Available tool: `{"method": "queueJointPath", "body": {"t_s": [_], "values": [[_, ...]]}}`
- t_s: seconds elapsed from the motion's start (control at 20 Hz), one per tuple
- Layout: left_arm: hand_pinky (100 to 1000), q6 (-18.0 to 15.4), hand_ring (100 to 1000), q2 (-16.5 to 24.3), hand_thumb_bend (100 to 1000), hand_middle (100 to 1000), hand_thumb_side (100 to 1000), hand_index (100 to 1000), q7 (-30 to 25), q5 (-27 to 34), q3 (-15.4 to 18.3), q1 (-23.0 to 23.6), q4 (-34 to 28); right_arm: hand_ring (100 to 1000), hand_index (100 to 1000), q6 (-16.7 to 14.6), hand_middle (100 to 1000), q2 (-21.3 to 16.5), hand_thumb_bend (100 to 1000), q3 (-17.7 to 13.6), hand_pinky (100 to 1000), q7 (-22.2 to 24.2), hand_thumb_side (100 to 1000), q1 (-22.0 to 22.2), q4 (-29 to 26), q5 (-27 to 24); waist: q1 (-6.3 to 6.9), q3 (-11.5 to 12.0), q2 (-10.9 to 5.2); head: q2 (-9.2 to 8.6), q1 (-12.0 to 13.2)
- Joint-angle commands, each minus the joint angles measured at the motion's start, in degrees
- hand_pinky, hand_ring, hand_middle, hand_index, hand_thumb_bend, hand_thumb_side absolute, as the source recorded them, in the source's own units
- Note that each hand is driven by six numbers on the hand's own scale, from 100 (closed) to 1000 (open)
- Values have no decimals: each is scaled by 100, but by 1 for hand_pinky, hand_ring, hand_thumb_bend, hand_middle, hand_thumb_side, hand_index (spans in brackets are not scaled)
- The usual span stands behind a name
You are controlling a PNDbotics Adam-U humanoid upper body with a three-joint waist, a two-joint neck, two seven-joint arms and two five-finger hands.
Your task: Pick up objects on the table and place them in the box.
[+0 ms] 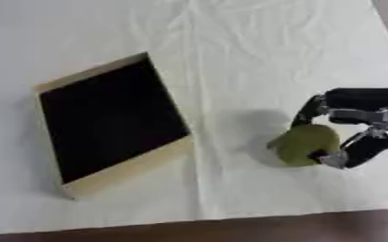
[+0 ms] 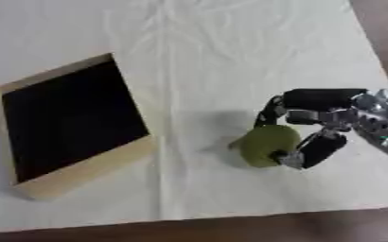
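Step in hand: the pick-up, judged from the fingers already closed round the object while it sits low over the cloth, well apart from the box.
Right hand: the right hand (image 2: 330,120) enters from the right edge at mid-height; its fingers and thumb are curled round a green fruit, one finger arching over the top and another pressing the lower right side.
Held object: the green fruit (image 2: 268,144), round and olive-green, sits right of centre in the lower half of the frame. Whether it rests on the cloth or is just clear of it I cannot tell; a soft shadow lies on the cloth to its upper left.
Box: the box (image 1: 129,168) lies in the left half of the frame, turned askew, with a pale wooden rim and a dark interior. Nothing can be made out inside it.
Surface: a white cloth (image 1: 255,52), creased, covers the table; a strip of brown table edge (image 1: 230,231) shows along the bottom.
Left hand: shows in neither view.
Next move calls for: lifting the fruit high enough to clear the box's near rim, carrying it toward the frame's left over bare cloth, and opening the fingers only once it is above the dark interior.
Risk: the round fruit could roll out of the curled fingers during the carry.
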Motion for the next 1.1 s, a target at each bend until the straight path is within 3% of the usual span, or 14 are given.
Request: {"method": "queueJointPath", "body": {"t_s": [0.05,0.3,0.9,1.1], "values": [[577,-1,652,143,923,663,793,719,18,-24,27,-25,-85,667,727,-19,493,-174,100,-157,775,-59,194,-6,-86,-170,-60,-14,-112,27,23],[578,3,652,145,917,663,792,719,21,-24,31,-25,-85,589,656,-59,435,-193,100,-202,742,-228,155,-61,-86,-340,-66,-32,-150,20,18],[579,0,652,143,911,662,789,720,21,-22,34,-30,-85,552,608,-593,392,-363,100,-418,734,-973,148,-665,-86,-184,-59,-28,-213,-17,-11],[582,-14,654,125,905,663,790,722,8,-2,20,-80,-85,545,606,-828,389,-357,100,-348,735,-1179,144,-1423,-86,5,-37,61,-253,-105,-58]]}}
